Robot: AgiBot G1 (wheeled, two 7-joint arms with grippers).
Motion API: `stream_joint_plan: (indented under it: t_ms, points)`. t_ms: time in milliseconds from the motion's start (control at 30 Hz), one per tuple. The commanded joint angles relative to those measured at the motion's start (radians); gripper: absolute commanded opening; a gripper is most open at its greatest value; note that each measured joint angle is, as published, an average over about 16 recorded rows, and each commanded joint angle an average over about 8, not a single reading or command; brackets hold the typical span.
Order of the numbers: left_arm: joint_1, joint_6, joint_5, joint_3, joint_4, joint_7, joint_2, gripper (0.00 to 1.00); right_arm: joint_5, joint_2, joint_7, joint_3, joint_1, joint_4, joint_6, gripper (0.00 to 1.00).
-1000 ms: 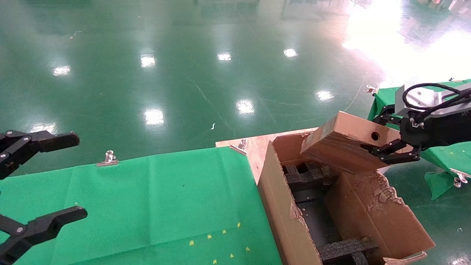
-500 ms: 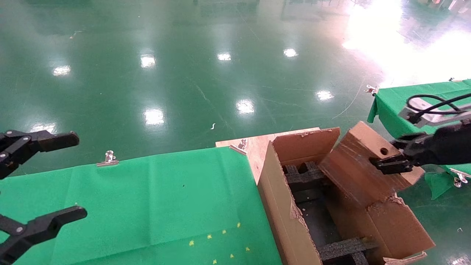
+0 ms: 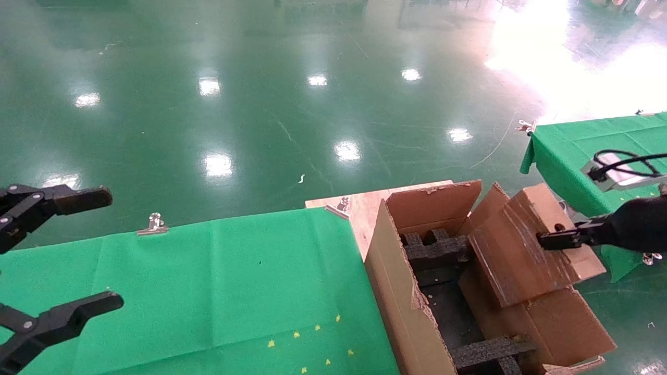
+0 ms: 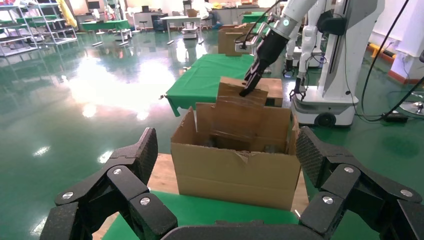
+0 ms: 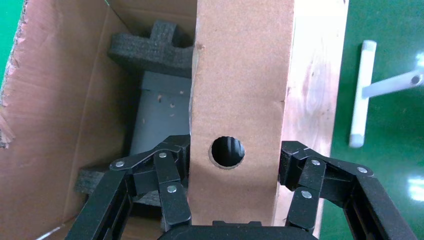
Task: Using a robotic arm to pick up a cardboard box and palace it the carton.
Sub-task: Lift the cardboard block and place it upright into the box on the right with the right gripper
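I have the cardboard box pinched between my right fingers, one on each broad side of its narrow end, right beside the small round hole. It feels like a light, stiff thing, I judge: the walls stay flat under my squeeze and do not buckle. The broad faces carry shiny clear tape, so they are likely slick; gripping here at the bare brown end, across the thin dimension, seems the safest hold. Squeezing harder might dent the corrugated wall near the hole.

From the head view the cardboard box hangs tilted, its lower end dipping into the far right part of the carton, its upper end held above the rim by my right gripper. It leans close to the carton's right flap; whether it touches I cannot tell.

The carton stands open on the desk, its flap edges torn and ragged. Inside lie black foam inserts, one at the far end and one at the near end, with a grey floor between them. No other item shows in it.

My left gripper hovers over the desk, well apart, fingers spread wide and holding nothing.
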Motion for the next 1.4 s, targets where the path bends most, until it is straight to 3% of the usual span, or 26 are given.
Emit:
stream_joint_plan:
  t_ms: [33, 333, 633, 1000, 1400]
  points:
    - [0.0, 0.0, 0.0, 0.0, 0.0, 0.0, 0.0, 1.0, -0.006, 0.014, 0.05, -0.008, -0.013, 0.04, 0.022, 0.0]
    - [0.0, 0.0, 0.0, 0.0, 0.0, 0.0, 0.0, 1.0, -0.06, 0.073, 0.221, -0.051, -0.078, 0.2, 0.135, 0.0]
    - [0.0, 0.0, 0.0, 0.0, 0.0, 0.0, 0.0, 1.0, -0.103, 0.088, 0.306, -0.086, -0.127, 0.273, 0.209, 0.0]
    - [0.0, 0.0, 0.0, 0.0, 0.0, 0.0, 0.0, 1.0, -0.12, 0.045, 0.316, -0.122, -0.185, 0.257, 0.276, 0.0]
    - [0.0, 0.0, 0.0, 0.0, 0.0, 0.0, 0.0, 1.0, -0.087, -0.049, 0.276, -0.143, -0.246, 0.141, 0.34, 0.0]
